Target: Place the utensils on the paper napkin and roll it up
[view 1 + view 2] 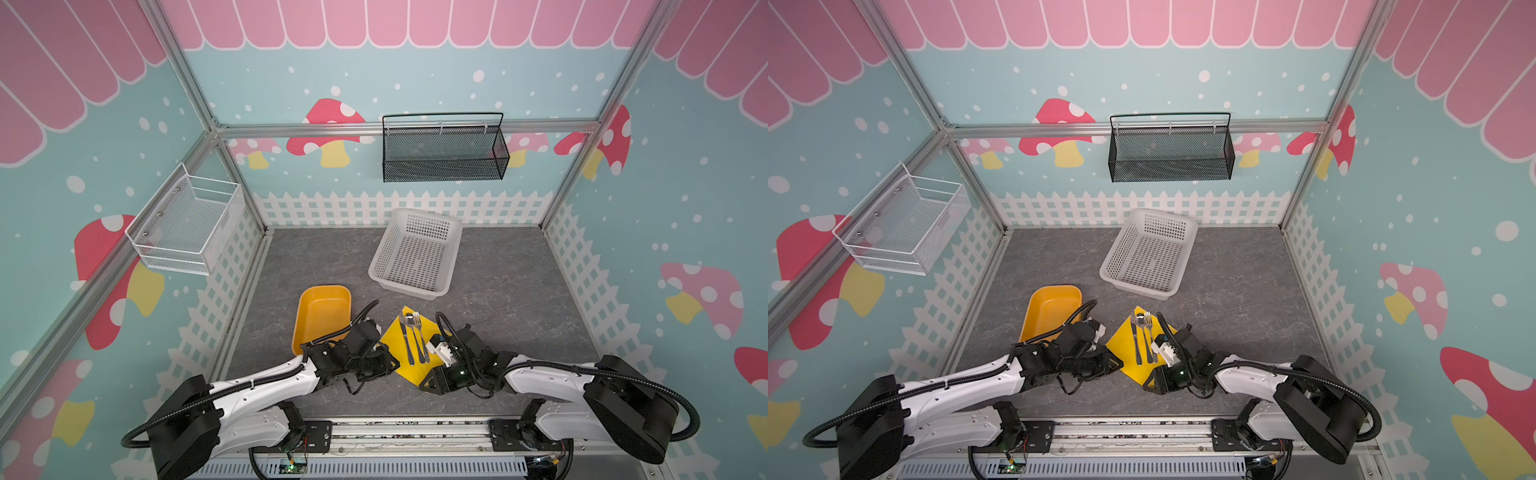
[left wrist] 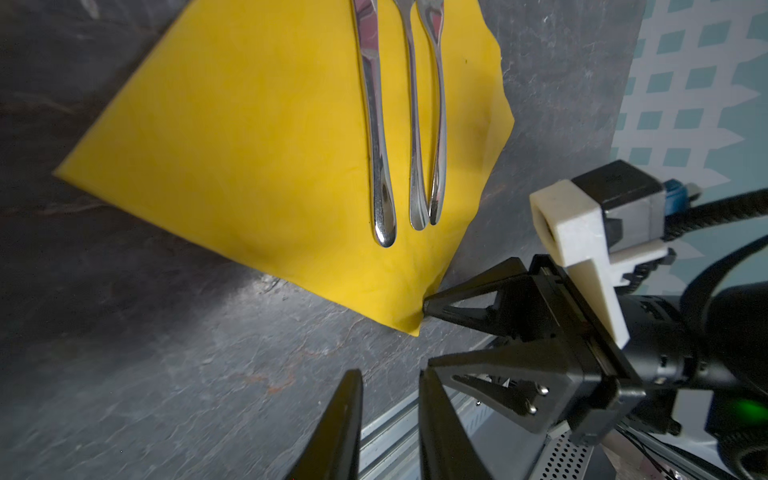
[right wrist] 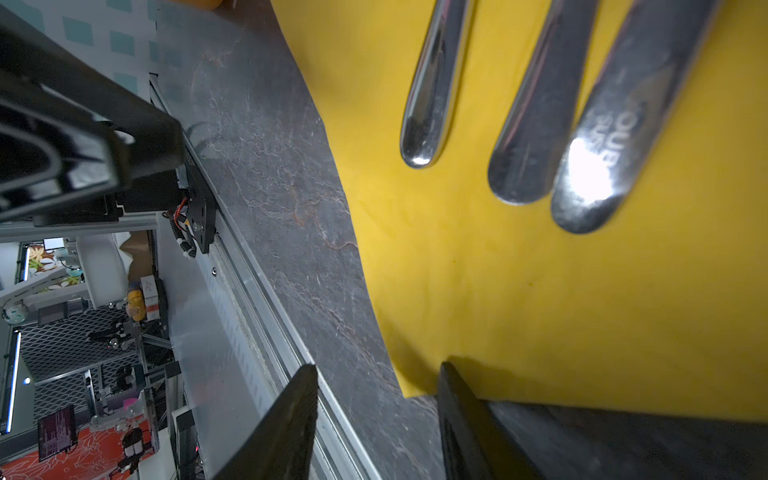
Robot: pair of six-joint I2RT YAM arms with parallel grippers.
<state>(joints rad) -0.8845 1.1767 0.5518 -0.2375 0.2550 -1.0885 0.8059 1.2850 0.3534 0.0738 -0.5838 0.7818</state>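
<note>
Pretty sure the first half is done: the utensils [image 1: 415, 340] (knife, spoon, fork) are lying side by side on the paper napkin [image 1: 395, 344], handles pointing back toward the robot, and the orange tray [image 1: 320, 305] next to it looks empty where the arm isn't covering it. The napkin sits diamond-wise on the grey surface [image 1: 498, 291], near the front, right between the two arms. The rolling hasn't started as far as I can see. The sheet is basically flat with no fold or curl, just a bit of waviness along one edge. The right tool [image 2: 427, 337] is down at the napkin's near corner with its jaws apart; one fingertip touches the paper right at the tip and the other sits off it, so it's released and nothing is pinched yet. The left tool [image 2: 388, 374] is parted a little with nothing between its fingers, over bare surface just off the napkin's near-left edge. My guess is the whole roll is left: get a real grip on that corner, fold it over the handles, then roll across.
</note>
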